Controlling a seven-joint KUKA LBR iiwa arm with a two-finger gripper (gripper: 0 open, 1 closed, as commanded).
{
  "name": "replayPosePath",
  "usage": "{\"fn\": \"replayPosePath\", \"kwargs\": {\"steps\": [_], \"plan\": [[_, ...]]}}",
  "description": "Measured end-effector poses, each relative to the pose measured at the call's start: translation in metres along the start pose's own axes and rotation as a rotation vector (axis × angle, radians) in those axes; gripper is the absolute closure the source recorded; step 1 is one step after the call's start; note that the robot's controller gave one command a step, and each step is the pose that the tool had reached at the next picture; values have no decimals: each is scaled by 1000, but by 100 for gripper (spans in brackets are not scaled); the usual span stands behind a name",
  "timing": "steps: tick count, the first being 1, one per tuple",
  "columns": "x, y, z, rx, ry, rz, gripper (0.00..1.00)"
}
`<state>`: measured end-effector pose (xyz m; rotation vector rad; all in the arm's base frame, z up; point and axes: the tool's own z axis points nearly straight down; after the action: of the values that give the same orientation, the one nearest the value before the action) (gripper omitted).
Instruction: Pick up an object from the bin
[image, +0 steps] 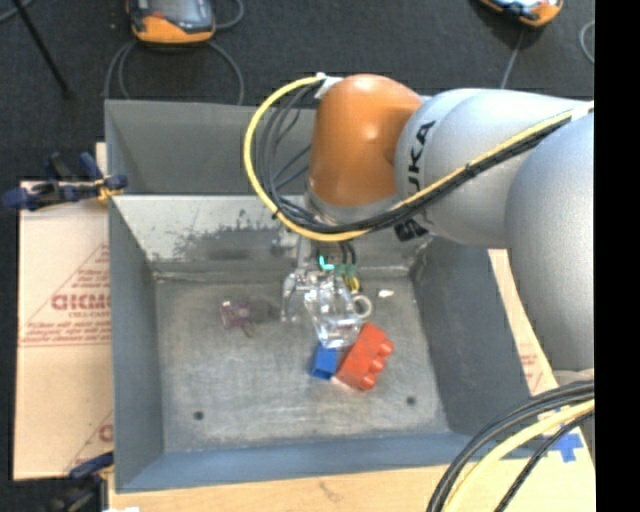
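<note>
Camera view from above finds the end effector (328, 318) low over the middle of the grey metal bin (200, 410), its tip close to the floor. Whether it is spread apart or closed together cannot be told, since its metal parts blur into one cluster, and nothing can be seen gripped in it. Just below its tip lie a red toy brick (367, 358) with studs and a smaller blue block (324, 362), the two touching each other side by side; the tip stands right at their upper edges, though contact is not certain. A small purple piece (237, 315) lies well apart to the left. The arm (500, 170) comes in from the right and bends downward at the orange cover (360, 135), with a yellow cable (258, 120) looping round the wrist.
</note>
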<state>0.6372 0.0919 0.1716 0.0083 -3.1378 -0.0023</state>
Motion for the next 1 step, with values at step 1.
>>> {"fn": "replayPosePath", "kwargs": {"steps": [1], "plan": [[-2,-8,92,3,-4,-291,0]]}}
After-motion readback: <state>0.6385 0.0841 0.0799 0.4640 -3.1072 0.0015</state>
